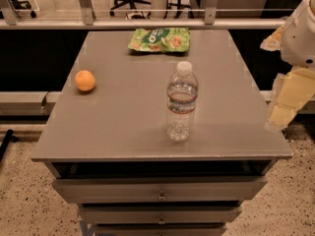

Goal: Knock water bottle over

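Observation:
The water bottle (181,102) stands upright on the grey table top (123,127), right of centre and towards the front edge. It is clear and ribbed, with a white cap and a red-and-white label band. My gripper (281,111) hangs at the right edge of the view, just beyond the table's right side. It is apart from the bottle, about level with it. The white arm (301,31) rises above the gripper.
An orange (85,80) lies at the table's left. A green snack bag (159,39) lies flat at the back centre. The table is a cabinet with drawers (160,190) below its front. A railing and office chairs stand behind it.

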Action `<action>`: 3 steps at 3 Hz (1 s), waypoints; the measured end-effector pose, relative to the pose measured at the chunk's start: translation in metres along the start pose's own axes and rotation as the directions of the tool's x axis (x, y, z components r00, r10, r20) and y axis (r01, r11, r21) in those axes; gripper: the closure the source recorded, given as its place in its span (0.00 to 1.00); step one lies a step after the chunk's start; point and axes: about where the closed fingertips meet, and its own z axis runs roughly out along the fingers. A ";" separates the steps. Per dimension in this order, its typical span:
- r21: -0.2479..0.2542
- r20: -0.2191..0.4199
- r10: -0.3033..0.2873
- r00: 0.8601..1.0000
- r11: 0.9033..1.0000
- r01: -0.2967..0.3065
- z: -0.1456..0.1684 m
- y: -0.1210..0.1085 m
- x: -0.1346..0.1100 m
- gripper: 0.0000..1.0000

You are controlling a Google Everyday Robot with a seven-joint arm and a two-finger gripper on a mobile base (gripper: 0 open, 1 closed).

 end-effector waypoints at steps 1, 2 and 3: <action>0.000 0.000 0.000 1.000 1.000 0.000 0.000 0.000 0.000 0.00; -0.008 0.037 -0.009 0.999 1.000 0.009 0.005 -0.001 -0.002 0.00; -0.013 0.113 -0.016 0.994 1.000 0.017 0.025 0.001 -0.010 0.00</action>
